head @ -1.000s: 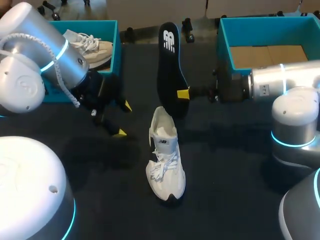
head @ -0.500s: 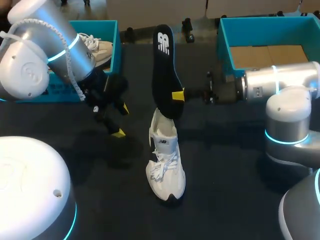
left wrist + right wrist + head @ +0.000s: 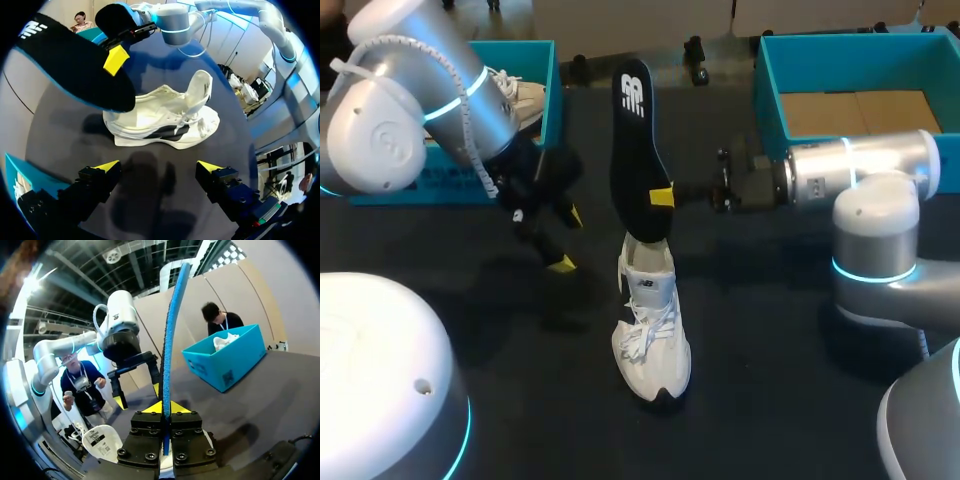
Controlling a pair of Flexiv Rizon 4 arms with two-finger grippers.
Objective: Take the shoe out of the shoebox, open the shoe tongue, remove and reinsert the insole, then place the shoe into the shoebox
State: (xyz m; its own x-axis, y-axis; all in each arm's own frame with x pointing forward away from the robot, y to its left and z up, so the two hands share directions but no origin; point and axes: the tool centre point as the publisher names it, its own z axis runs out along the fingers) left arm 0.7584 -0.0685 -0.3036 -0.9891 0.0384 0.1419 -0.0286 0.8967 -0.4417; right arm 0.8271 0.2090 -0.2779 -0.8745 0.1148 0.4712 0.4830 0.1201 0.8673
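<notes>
the left arm (image 3: pixel 430 100) comes in from the left with its wrist tipped downward. its end effector (image 3: pixel 566 240) has its fingers spread wide, nothing between them. the right arm (image 3: pixel 850 175) stretches level in from the right, its end effector (image 3: pixel 660 197) pinched on the insole (image 3: pixel 632 140), held upright and edge-on between the yellow tips.

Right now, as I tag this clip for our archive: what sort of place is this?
Likely a robot test bench: a dark table, a teal shoebox, a white shoe, and my right pincer shut on its insole.
</notes>
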